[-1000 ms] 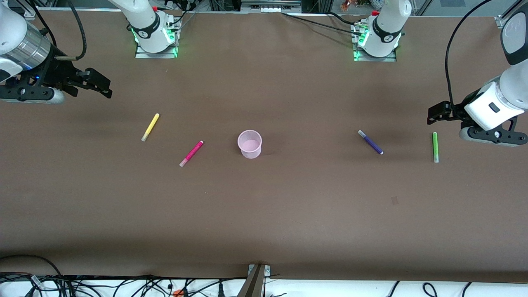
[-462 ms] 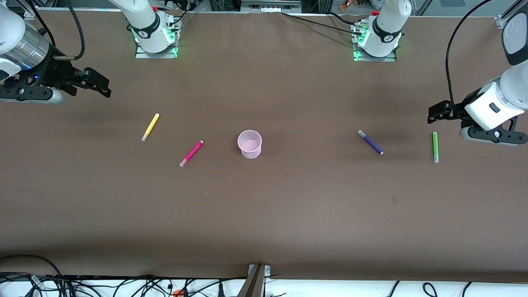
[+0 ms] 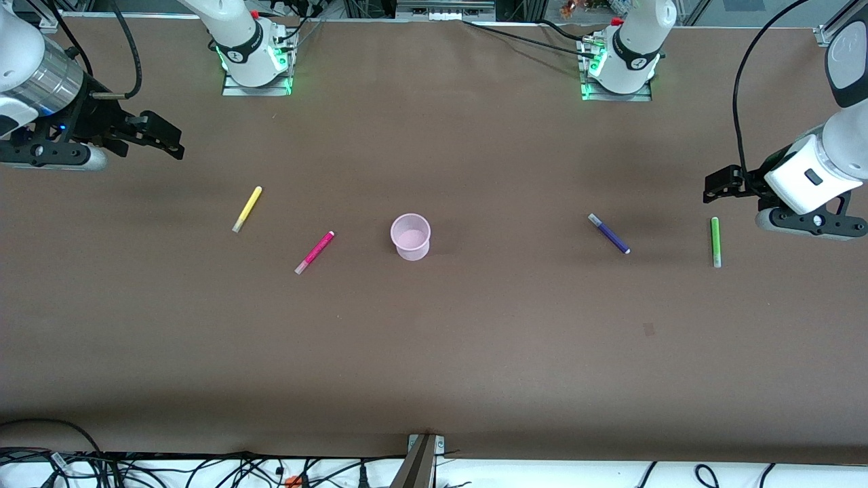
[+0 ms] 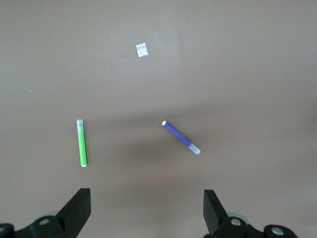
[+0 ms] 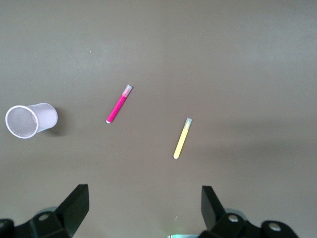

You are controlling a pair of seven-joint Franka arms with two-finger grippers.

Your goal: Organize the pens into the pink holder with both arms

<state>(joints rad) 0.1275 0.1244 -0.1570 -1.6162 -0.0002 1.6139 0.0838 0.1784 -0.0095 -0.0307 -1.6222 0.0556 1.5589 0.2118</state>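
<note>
The pink holder (image 3: 411, 252) stands upright at the table's middle, also in the right wrist view (image 5: 45, 119), with nothing in it. Toward the right arm's end lie a magenta pen (image 3: 314, 252) (image 5: 119, 104) and a yellow pen (image 3: 247, 209) (image 5: 181, 139). Toward the left arm's end lie a purple pen (image 3: 609, 233) (image 4: 181, 137) and a green pen (image 3: 715, 241) (image 4: 82, 144). My right gripper (image 3: 175, 144) (image 5: 143, 191) hangs open over bare table at its end. My left gripper (image 3: 712, 188) (image 4: 146, 196) hangs open over the table beside the green pen. Both hold nothing.
A small pale scrap (image 3: 649, 329) (image 4: 142, 50) lies on the brown table, nearer the front camera than the purple pen. The arm bases (image 3: 256, 61) (image 3: 617, 68) stand at the back edge. Loose cables (image 3: 203, 471) and a metal bracket (image 3: 422, 461) line the front edge.
</note>
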